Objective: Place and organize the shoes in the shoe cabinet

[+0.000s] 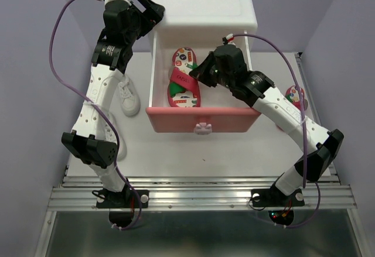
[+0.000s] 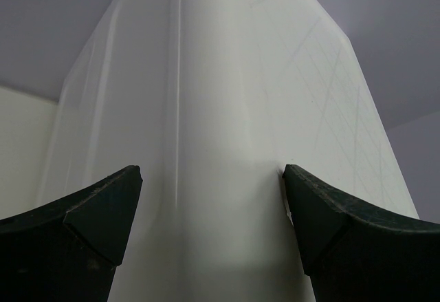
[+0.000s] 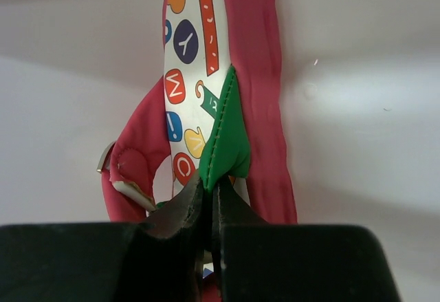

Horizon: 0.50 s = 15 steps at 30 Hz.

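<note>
Pink drawer (image 1: 170,118) stands pulled out; one flip-flop (image 1: 183,93) sits inside, right jaws pinched shut on its green strap (image 3: 225,130). We judge one shoe of four stowed: second flip-flop (image 1: 296,98) and white sneakers (image 1: 128,98) wait on the worktop (image 1: 205,157). Left jaws gape astride the cabinet (image 1: 202,5) corner. Drawer walls hem the right jaws; bare drawer floor shows either side.

Looks like a robotics lab test cell: my arm bases (image 1: 120,198) bolt to an aluminium rail (image 1: 199,194) at a bare white table (image 1: 205,157), w/ plain purple walls (image 1: 26,46) boxing it in & exposed purple cables (image 1: 51,43).
</note>
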Available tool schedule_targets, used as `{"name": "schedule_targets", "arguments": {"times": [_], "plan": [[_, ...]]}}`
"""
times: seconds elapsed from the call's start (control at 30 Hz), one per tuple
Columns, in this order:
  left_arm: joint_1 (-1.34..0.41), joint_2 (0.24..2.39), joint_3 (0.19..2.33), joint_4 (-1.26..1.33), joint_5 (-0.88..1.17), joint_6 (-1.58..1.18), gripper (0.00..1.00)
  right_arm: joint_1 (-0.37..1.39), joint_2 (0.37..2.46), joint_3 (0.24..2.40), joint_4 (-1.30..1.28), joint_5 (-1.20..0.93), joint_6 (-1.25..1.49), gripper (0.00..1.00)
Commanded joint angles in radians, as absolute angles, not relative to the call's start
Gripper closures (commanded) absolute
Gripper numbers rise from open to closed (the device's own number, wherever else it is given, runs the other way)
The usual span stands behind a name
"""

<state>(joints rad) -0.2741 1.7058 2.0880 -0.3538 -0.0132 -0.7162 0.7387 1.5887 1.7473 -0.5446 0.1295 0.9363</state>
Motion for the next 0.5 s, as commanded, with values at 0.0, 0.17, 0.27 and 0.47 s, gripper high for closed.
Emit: {"name": "schedule_targets", "arguments": {"times": [0.0, 0.17, 0.27, 0.47], "plan": [[-0.247, 1.766, 2.002, -0.601, -0.13, -0.644, 0.06, 0.739, 1.543, 1.709, -0.48, 0.132, 0.976, 0.99], [-0.247, 1.753, 1.985, -0.592, -0.129, -0.655, 0.06, 0.739, 1.539, 1.733, -0.509, 0.156, 0.965, 0.74], [-0.247, 1.749, 1.983, -0.594, -0.127, -0.658, 0.06, 0.739, 1.539, 1.77, -0.537, 0.199, 0.943, 0.56], [-0.247, 1.749, 1.994, -0.597, -0.123, -0.66, 0.06, 0.739, 1.568, 1.926, -0.595, 0.265, 0.884, 0.28]]}}
